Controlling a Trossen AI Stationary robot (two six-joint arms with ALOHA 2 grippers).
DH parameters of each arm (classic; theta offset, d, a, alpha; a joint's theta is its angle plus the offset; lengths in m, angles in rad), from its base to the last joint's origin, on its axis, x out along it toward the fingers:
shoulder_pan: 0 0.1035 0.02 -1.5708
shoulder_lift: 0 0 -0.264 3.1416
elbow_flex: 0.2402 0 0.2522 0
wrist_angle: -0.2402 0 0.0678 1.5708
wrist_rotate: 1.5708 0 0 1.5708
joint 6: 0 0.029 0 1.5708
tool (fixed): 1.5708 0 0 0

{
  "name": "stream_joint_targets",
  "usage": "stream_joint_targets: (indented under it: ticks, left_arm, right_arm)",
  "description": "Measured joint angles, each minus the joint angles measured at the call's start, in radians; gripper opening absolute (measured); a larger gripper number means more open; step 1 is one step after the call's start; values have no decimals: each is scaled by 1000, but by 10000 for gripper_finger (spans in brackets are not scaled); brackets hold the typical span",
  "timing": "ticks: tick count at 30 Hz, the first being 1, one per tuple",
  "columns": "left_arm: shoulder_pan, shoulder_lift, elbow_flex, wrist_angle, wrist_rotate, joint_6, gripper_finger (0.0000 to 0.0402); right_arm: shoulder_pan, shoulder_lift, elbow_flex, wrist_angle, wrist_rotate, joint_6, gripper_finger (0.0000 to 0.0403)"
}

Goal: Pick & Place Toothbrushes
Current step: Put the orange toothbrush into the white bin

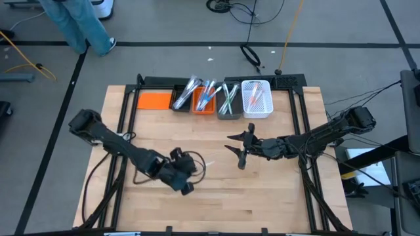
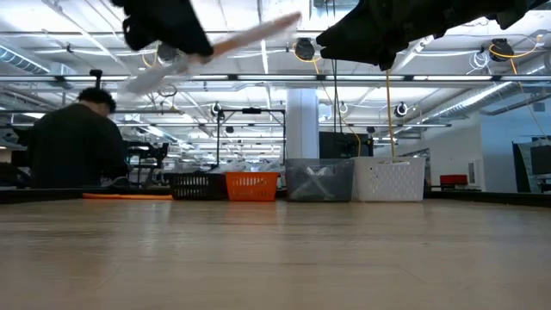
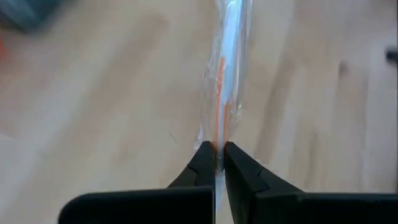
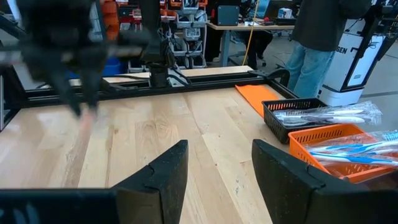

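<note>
The left gripper is clenched on the middle of a toothbrush sealed in a clear wrapper, holding it up off the table. In the left wrist view its long axis runs straight out from the fingertips, and the pale stick shows a pink-red streak along its lower part. In the low view the toothbrush slants across the air, one end higher than the other. The rest of the toothbrushes lie in a row of small bins at the table's far edge: a black bin, an orange bin, a grey bin and a white bin, each bundle lying roughly along its bin's length; those in the orange bin show blue accents. A flat orange mat lies beside the black bin. The right gripper hovers over the table's middle with its fingers spread apart and nothing between them. No writing on the wrappers can be read. A person stands beyond the table.
</note>
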Motion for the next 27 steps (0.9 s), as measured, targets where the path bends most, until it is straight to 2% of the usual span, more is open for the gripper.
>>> stream_joint_targets:
  ticks: [5,8,15,20,27]
  left_arm:
    - [22,-79,0,25,-167,118,4]
    - [45,-99,1,111,-239,224,6]
    - [126,-105,1,288,-227,481,4]
    - [183,-105,1,330,-221,513,13]
    - [228,-105,0,403,-154,564,12]
  right_arm:
    - [1,0,0,2,0,0,169]
    - [1,0,0,6,0,0,169]
    - [2,0,0,24,0,0,169]
    - [2,0,0,86,0,-2,169]
    - [2,0,0,203,0,-49,169]
